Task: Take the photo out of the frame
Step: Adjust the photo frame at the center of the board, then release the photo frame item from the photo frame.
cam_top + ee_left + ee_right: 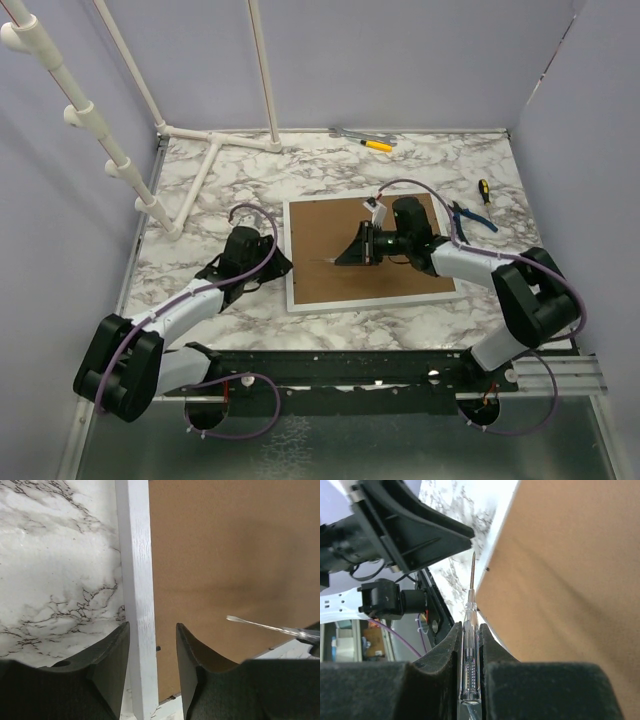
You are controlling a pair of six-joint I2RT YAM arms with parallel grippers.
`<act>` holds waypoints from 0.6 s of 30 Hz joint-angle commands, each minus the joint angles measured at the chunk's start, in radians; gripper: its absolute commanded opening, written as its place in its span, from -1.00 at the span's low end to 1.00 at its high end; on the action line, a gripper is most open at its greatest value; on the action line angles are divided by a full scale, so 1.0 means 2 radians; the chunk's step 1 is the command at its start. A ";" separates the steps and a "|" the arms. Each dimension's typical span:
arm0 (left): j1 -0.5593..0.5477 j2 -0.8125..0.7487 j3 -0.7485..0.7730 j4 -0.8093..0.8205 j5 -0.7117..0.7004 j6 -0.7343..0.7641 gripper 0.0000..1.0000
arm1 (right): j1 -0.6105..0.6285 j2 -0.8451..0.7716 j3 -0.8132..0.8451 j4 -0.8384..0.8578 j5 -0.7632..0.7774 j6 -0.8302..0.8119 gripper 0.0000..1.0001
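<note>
**A:** Starting from the near edge of the bench (215, 205), what is the left pincer (152, 628) doing?

**B:** It is hovering at the left edge of the frame (325, 272), toward the near left corner. Its fingers are standing spread, with the white rail (136, 570) running up between them. I cannot tell whether they are touching it.

**A:** And how is the frame lying?

**B:** It is lying face down around the middle of the bench, with its brown back (225, 555) facing up and hiding the photo.

**A:** What about the right pincer (470, 630)?

**B:** It is reaching in from the right over the brown back and pinching a clear-handled screwdriver (470, 660) tight. The shaft is pointing at the left rail, and its tip is hanging near the left pincer but apart from it.

**A:** Is anything lying farther back?

**B:** Blue-handled pliers (470, 218) are lying just beside the frame's far right corner, with a black-and-yellow screwdriver (484, 190) beyond them. A yellow-handled tool (376, 145) is resting at the far edge, and a white pipe rack (215, 150) is sitting in the far left corner.
</note>
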 commanded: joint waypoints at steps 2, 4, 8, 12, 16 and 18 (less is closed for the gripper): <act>-0.006 -0.012 -0.015 0.031 0.020 -0.008 -0.15 | 0.000 0.050 -0.027 0.072 -0.023 0.057 -0.99; -0.007 -0.018 -0.021 0.032 0.019 -0.009 -0.16 | 0.000 0.059 -0.031 0.075 -0.023 0.060 -0.99; -0.006 -0.022 -0.034 0.034 0.018 -0.005 -0.18 | 0.000 0.069 -0.033 0.069 -0.016 0.060 -0.99; -0.006 -0.022 -0.039 0.039 0.021 -0.007 -0.23 | 0.001 0.072 -0.032 0.069 -0.017 0.062 -0.99; -0.006 -0.029 -0.040 0.041 0.024 -0.006 -0.28 | 0.004 0.091 -0.022 0.063 -0.030 0.054 -0.99; -0.006 -0.035 -0.041 0.040 0.027 -0.008 -0.28 | 0.006 0.101 -0.017 0.066 -0.038 0.051 -0.99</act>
